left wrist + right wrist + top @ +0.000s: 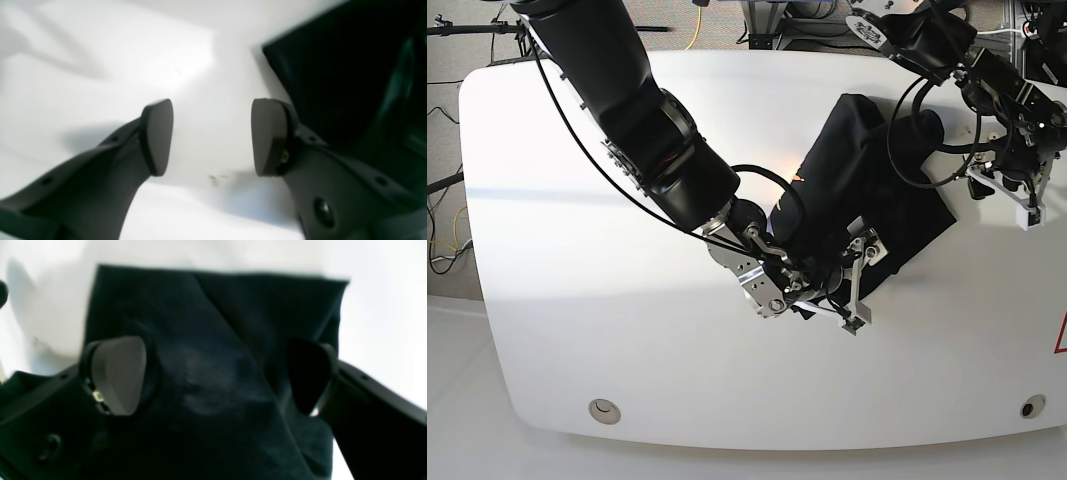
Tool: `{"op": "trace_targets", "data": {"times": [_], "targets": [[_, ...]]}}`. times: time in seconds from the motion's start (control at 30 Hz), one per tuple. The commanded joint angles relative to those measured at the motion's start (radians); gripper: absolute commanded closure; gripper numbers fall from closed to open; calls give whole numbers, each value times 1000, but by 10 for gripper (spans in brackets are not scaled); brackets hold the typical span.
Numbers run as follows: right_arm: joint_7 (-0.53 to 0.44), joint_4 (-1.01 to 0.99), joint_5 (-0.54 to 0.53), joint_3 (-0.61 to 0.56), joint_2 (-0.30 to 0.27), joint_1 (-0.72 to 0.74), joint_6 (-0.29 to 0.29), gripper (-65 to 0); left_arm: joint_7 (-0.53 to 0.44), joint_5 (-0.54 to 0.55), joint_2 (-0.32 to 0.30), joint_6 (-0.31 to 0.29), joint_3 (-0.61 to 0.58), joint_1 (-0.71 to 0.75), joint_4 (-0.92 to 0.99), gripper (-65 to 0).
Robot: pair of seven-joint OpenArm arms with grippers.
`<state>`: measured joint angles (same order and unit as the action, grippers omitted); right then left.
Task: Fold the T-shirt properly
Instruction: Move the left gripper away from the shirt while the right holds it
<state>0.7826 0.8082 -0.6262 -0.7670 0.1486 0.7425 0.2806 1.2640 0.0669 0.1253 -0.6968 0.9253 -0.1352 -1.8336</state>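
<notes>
T-shirt (206, 373) beneath open right hand (213, 376) (pads apart), folded on table (577, 280)

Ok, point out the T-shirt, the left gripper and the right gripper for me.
T-shirt (847, 150): base view, on its upper folded part.
left gripper (212, 136): left wrist view, midway between its open fingertips.
right gripper (217, 375): right wrist view, midway between its open fingertips.
</notes>
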Motion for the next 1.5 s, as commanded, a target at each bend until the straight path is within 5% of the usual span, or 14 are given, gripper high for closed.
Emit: {"op": "trace_targets", "data": {"times": [0.0,0.57,1.0,1.47], "targets": [[-18,-6,-10,5,8,42,6,-650,-19,12,7,-1,-13,4,-18,-344],[27,-10,-10,-30,-1,2,6,-576,-22,9,3,-1,-102,9,-8,-344],[24,-2,-11,-29,-77,-67,1,-572,-73,6,1,-1,-176,-5,102,-344],[25,56,-11,109,-140,-123,-5,-572,-154,4,-14,-1,-228,-68,245,-344]]}}
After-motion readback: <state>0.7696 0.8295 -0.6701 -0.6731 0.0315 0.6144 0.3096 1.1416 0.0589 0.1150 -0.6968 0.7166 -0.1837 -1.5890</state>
